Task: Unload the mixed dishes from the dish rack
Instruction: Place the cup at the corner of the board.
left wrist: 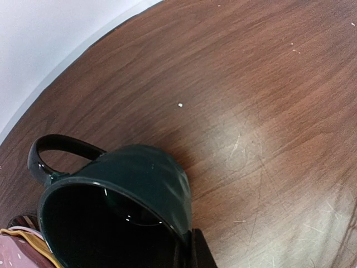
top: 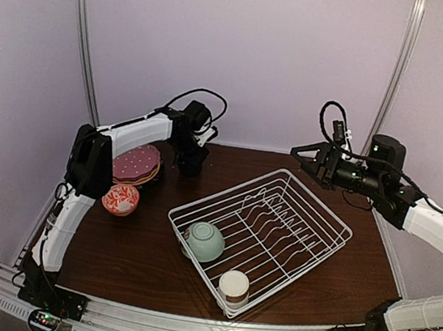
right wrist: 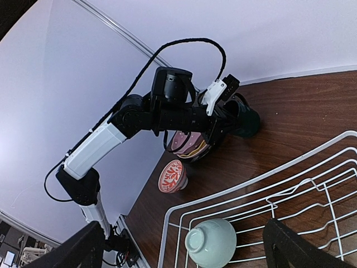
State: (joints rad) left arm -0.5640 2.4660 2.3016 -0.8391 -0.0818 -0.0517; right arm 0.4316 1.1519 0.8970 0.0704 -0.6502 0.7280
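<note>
My left gripper (top: 191, 160) is at the far left of the table and is shut on the rim of the dark green mug (left wrist: 131, 187). One finger (left wrist: 199, 252) is outside the rim; the other is hidden inside. The mug (right wrist: 246, 120) is low by the pink and yellow plates (top: 136, 164). The red-and-white bowl (top: 121, 199) lies on the table in front of them. The white dish rack (top: 314, 206) holds the upturned pale green bowl (top: 205, 242) and the white-and-brown cup (top: 233, 288). My right gripper (top: 300, 155) is open and empty, raised above the rack's far corner. The black utensil is out of view.
The curved white back wall is close behind the mug and plates. The rack sits askew in the middle and right of the brown table (top: 135, 260). The left arm (top: 140, 132) stretches over the plates.
</note>
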